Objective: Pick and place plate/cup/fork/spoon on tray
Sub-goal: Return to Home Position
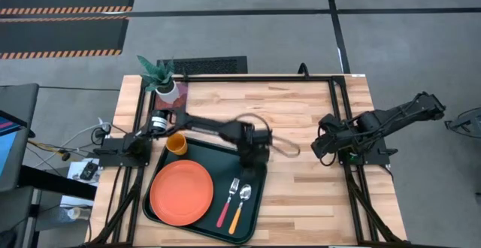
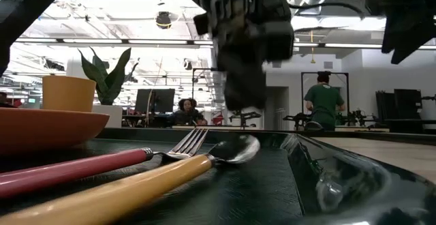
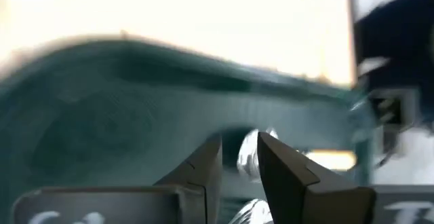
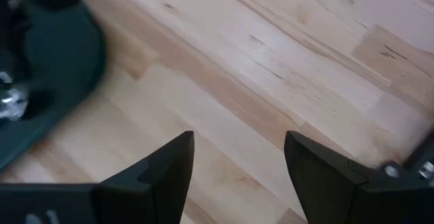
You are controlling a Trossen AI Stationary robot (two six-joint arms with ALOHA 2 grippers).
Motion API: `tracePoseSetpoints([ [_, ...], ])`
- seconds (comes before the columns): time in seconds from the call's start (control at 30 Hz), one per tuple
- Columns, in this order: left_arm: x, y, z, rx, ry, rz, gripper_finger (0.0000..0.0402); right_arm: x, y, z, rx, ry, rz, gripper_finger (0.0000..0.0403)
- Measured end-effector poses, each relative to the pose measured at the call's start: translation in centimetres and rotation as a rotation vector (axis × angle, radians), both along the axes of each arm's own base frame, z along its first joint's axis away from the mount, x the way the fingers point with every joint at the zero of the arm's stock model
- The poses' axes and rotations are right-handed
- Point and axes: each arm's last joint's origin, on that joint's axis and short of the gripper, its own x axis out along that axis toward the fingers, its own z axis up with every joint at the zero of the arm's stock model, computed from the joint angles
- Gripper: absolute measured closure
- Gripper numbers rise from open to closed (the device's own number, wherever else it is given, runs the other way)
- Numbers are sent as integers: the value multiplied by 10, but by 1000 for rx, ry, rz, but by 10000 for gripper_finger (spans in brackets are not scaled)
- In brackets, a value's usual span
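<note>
The dark green tray (image 1: 214, 160) lies at the table's near left. On it rest the orange-red plate (image 1: 180, 192), the orange-yellow cup (image 1: 176, 144) at its far left corner, the pink-handled fork (image 1: 228, 201) and the orange-handled spoon (image 1: 240, 203), which lie side by side right of the plate. My left gripper (image 1: 252, 160) hangs over the tray's far right part, above the spoon's bowl (image 3: 249, 157). Its fingers are a narrow gap apart and hold nothing; the low view shows it (image 2: 244, 101) clear of the cutlery. My right gripper (image 1: 324, 149) is open and empty over bare wood right of the tray.
A white pot with a green plant (image 1: 167, 86) stands at the table's far left corner, behind the cup. Bare wood lies between the tray and my right arm. The tray's corner shows in the right wrist view (image 4: 54, 68). People stand in the room behind (image 2: 325, 102).
</note>
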Motion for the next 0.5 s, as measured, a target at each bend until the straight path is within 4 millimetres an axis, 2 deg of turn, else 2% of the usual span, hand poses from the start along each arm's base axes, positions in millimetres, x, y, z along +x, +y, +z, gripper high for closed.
tracePoseSetpoints([
  [0.13,5,28,44,-129,-50,50,323,-1,-2,18,-12,-93,46,148],
  [0.27,3,53,103,-245,-130,65,323,-5,-7,60,-116,-230,151,148],
  [0.4,-18,73,187,-300,-310,44,323,-17,-12,108,-235,-362,297,148],
  [0.5,-49,82,249,-183,-493,48,323,-30,-18,138,-328,-439,384,148],
])
